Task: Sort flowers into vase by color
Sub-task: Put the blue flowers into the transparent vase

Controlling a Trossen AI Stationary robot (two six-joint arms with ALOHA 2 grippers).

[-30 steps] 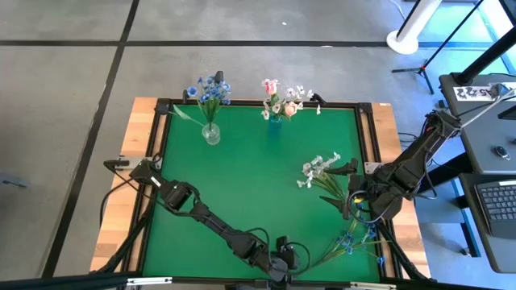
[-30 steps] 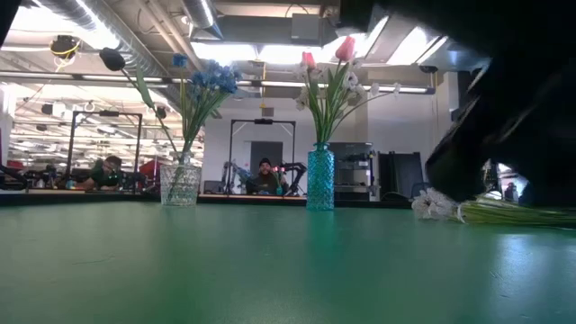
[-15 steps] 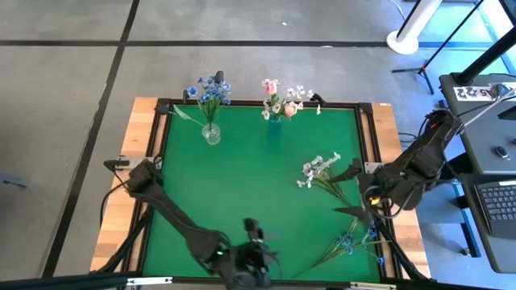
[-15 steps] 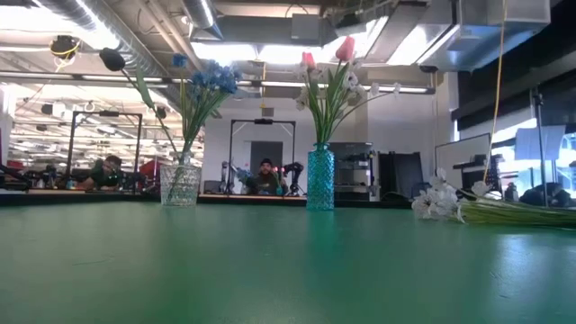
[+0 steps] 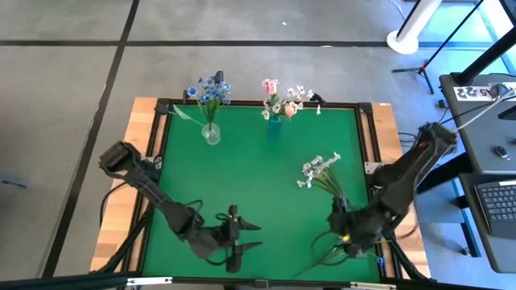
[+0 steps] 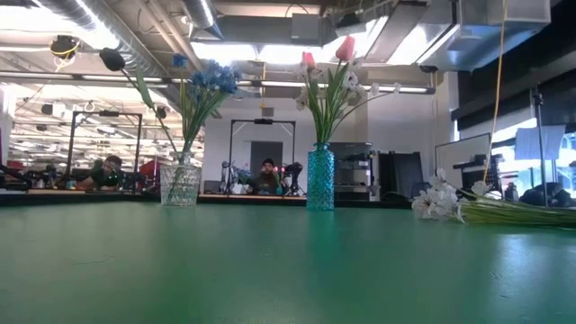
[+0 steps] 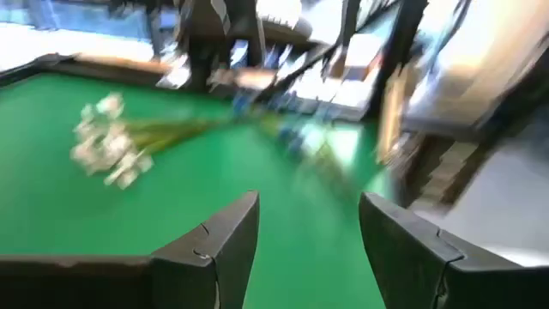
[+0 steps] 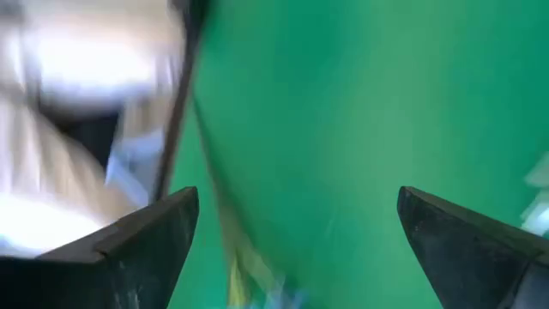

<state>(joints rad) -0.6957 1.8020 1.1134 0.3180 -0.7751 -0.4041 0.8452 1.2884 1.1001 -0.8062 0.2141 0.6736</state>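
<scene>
Down at the near edge, the right gripper (image 5: 348,234) hung wide open and empty over the blue flowers (image 5: 343,244), whose thin green stems ran slantwise across the green mat (image 5: 266,177). The left gripper (image 5: 242,242) stood spread too, holding nothing, near the mat's front middle. White blossoms (image 5: 318,169) lay beyond, heads pointing toward the vases. Clear glass vase (image 5: 210,133) held blue clusters; teal ribbed vase (image 6: 319,178) held pink tulips.

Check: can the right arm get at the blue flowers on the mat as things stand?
Probably yes. The right gripper is open and right over the blue flowers near the mat's front edge; nothing lies between them. The white spray sits clear, farther back.
</scene>
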